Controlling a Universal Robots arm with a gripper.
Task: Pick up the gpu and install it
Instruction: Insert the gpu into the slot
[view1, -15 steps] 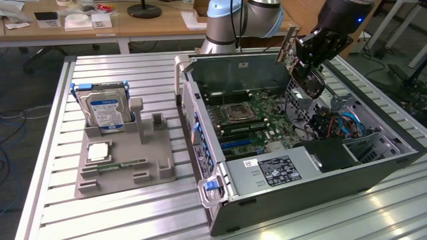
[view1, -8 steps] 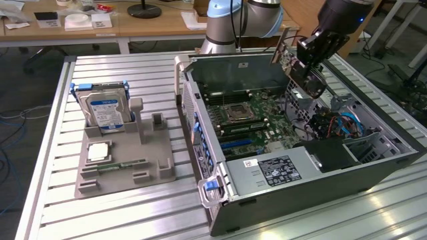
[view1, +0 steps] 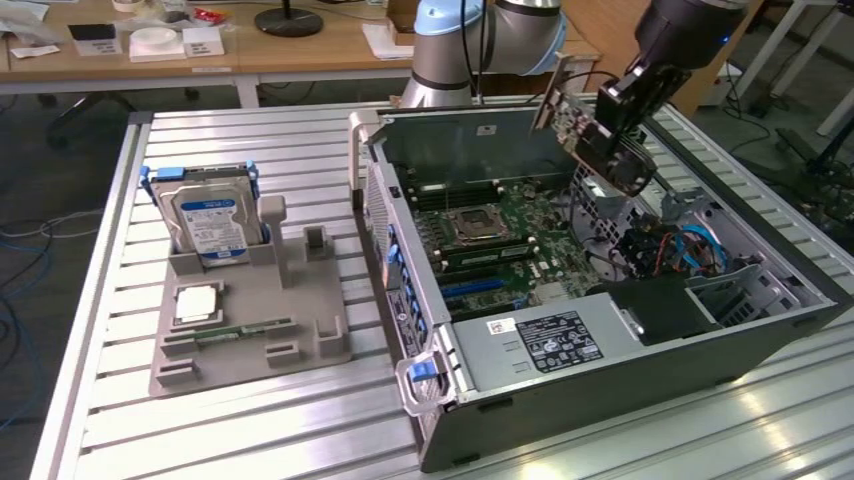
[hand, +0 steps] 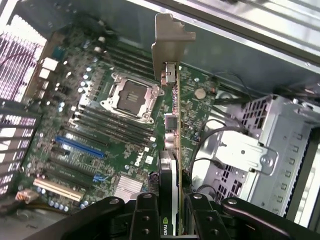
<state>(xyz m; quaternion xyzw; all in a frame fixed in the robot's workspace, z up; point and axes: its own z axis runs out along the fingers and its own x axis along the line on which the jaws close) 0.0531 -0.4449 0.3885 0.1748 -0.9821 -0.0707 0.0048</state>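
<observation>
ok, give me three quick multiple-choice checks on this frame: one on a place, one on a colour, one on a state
1. Where is the thin dark gpu card with the silver metal end bracket?
A. lying in the grey holder
B. in the air over the green motherboard of the open dark metal computer case
C. seated in the blue slot

2. What colour is the label on the boxy silver hard drive?
A. red
B. yellow
C. blue

3. The jaws are:
A. shut on the gpu card
B. wide open, holding nothing
C. shut on the hard drive

Answers:
1 B, the exterior view shows the card raised above the case.
2 C, the blue label faces the exterior view.
3 A, the wrist view shows the jaws pressed against both faces of the card.
</observation>
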